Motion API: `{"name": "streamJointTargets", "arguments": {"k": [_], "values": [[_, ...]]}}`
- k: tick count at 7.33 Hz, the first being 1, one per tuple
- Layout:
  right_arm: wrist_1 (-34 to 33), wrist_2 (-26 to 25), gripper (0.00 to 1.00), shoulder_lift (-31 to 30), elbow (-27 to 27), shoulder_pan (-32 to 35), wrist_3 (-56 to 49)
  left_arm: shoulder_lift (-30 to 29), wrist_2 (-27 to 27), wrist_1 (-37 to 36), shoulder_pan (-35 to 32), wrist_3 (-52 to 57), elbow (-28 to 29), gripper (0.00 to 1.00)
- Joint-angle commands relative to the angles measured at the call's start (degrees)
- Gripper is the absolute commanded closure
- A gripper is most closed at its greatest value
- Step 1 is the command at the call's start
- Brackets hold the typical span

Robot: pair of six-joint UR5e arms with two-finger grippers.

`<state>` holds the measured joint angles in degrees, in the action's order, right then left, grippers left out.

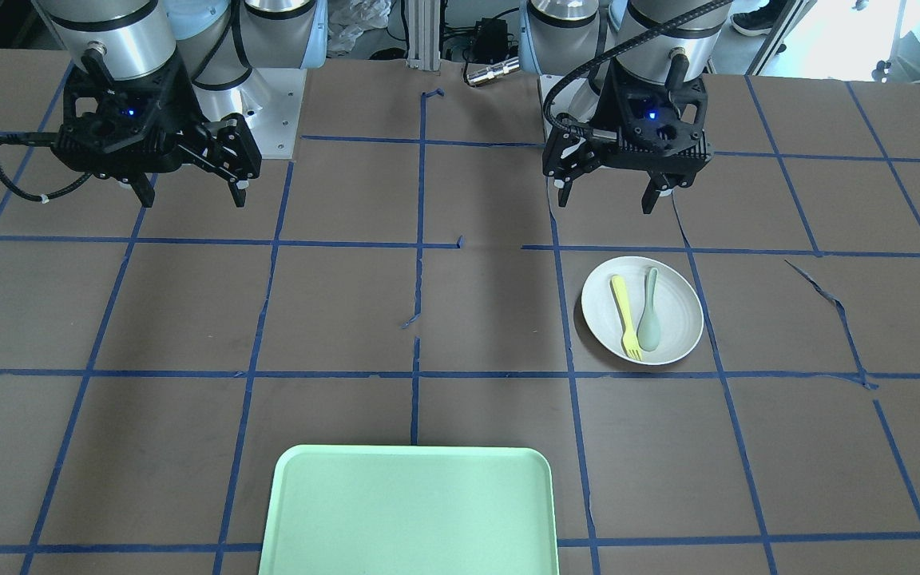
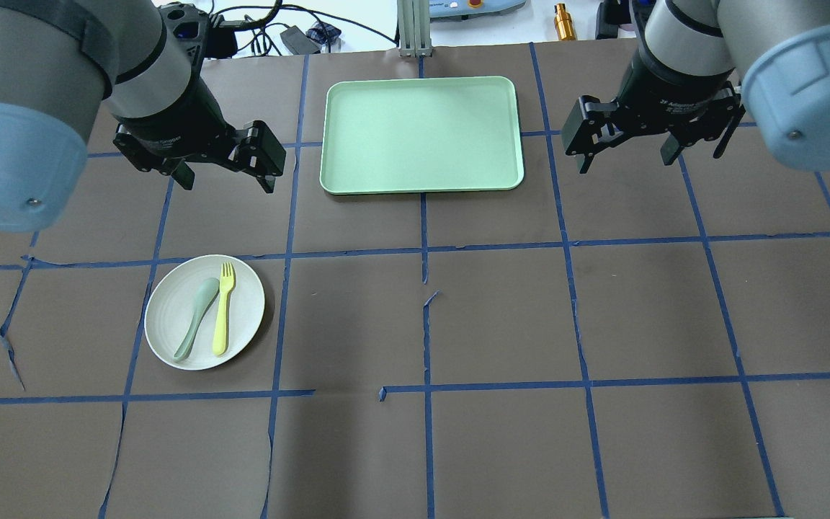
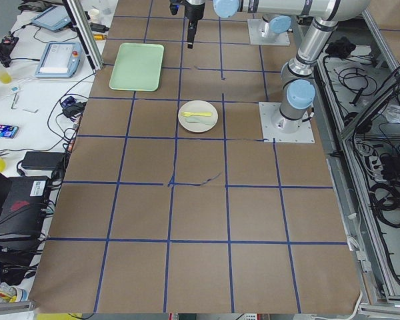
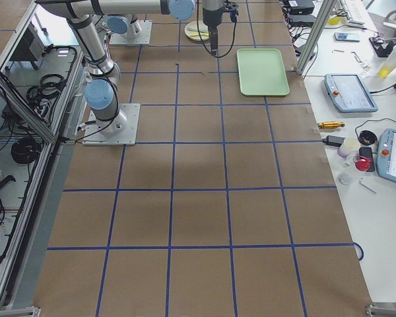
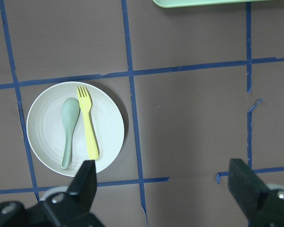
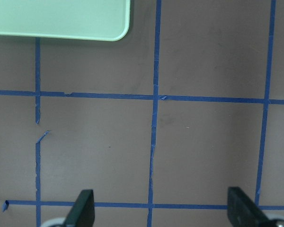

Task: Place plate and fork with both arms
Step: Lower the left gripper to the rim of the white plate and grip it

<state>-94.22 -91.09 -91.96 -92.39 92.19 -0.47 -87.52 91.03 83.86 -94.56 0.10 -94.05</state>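
The left gripper (image 2: 226, 179) and right gripper (image 2: 626, 160) hang above the table (image 2: 501, 317), both spread wide and holding nothing. The mint-green tray (image 2: 422, 133) lies between them on the table's far side. The plate (image 2: 242, 317) sits on the robot's left, well apart from the tray. It carries the fork (image 2: 222, 310) just beside a grey-green spoon (image 2: 195, 321).

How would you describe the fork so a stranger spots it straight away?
From the mint-green tray, look nearer the robot and toward its left side to the round off-white plate. Two utensils lie side by side on it. The fork is the yellow one with tines, unlike the pale grey-green spoon beside it.
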Motion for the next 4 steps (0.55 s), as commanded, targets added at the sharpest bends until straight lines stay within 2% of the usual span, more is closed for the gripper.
{"name": "streamJointTargets", "arguments": {"k": [1, 2, 4], "values": [[0.00, 0.30, 0.00, 0.02, -0.16, 0.01, -0.06, -1.07, 0.29, 2.79, 5.31, 3.57, -2.00, 0.00], [0.09, 0.30, 0.00, 0.02, -0.16, 0.01, -0.06, -2.12, -0.40, 1.06, 12.22, 7.51, -6.28, 0.00], [0.09, 0.30, 0.00, 0.02, -0.33, 0.01, -0.06, -4.49, -0.58, -16.08, 20.79, 22.68, -16.11, 0.00]]}}
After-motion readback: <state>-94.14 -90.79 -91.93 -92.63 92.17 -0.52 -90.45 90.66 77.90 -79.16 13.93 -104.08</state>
